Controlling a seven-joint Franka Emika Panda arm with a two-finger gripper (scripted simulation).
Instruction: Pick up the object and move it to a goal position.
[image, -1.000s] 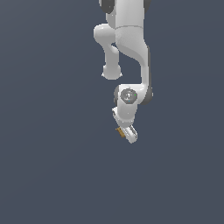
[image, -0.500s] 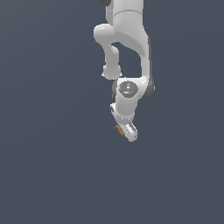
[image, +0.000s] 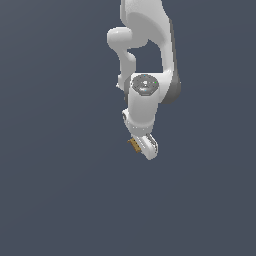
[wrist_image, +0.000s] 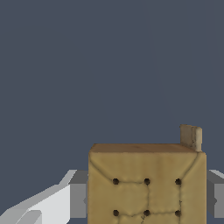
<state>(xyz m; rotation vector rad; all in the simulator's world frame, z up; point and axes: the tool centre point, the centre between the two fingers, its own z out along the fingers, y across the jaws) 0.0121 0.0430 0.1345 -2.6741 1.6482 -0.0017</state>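
The object (wrist_image: 147, 186), one tan square block with dark dots on its face, sits clamped between my pincer's (wrist_image: 147, 201) fingers (wrist_image: 78, 194), which press its two sides. In the exterior view it (image: 133, 144) shows at nine o'clock of my pincer (image: 146, 146), against plain grey.

Only a sliver of the tan block (image: 133, 144) visible in the exterior view, mostly hidden behind the white gripper (image: 145, 146); dots too small to make out there. Arm's upper part cut off by the top edge. In the wrist view, block (wrist_image: 147, 183) cropped by the bottom edge, fingers (wrist_image: 78, 194) visible at its left and right sides.
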